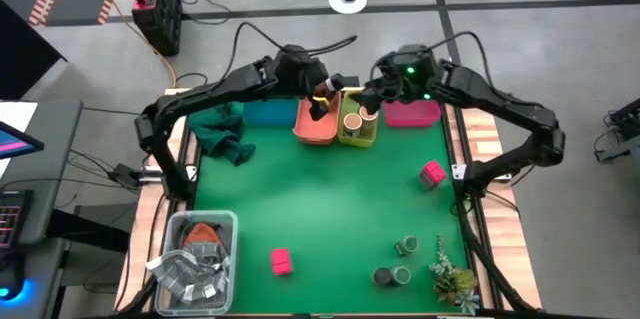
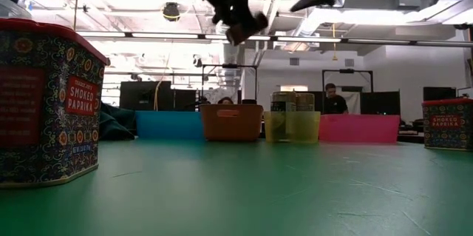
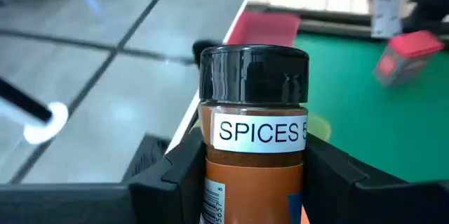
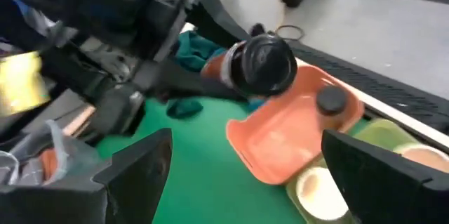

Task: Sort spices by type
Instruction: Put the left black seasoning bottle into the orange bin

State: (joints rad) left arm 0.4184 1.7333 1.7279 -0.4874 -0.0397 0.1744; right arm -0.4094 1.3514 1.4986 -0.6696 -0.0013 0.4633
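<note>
We see the left gripper [image 3: 252, 175] above the orange tray [image 1: 316, 127] at the far edge of the tabletop [image 1: 320, 209], its jaws closed on a dark-lidded jar [image 3: 254, 140] labelled SPICES; the jar's lower half is cut off in the left wrist view, and in the high view the arm covers most of it. From the right wrist view the held jar shows lid-first over the orange tray, where another dark-lidded jar [image 4: 331, 102] already lies. The right gripper [image 4: 245, 161] hangs with jaws spread wide and empty, just beside the yellow-green tray [image 1: 357, 129], which holds two tan-topped cylinders [image 1: 352, 120]. A blue tray [image 1: 268, 112] and a pink tray [image 1: 412, 113] flank these two, their contents hidden from us. Out on the green surface, well apart, lie two pink boxes [image 1: 432, 173] [image 1: 281, 260] and green-topped jars [image 1: 404, 247] [image 1: 392, 276] near a leafy sprig [image 1: 452, 277] at the near right corner. A dark green cloth [image 1: 222, 129] sits crumpled at the far left, under the left arm. A clear tub [image 1: 194, 259] of grey packets stands at the near left corner. In the low view the pink box close to the lens reads SMOKED PAPRIKA and blocks the left side, and both grippers are cut off at the top.
</note>
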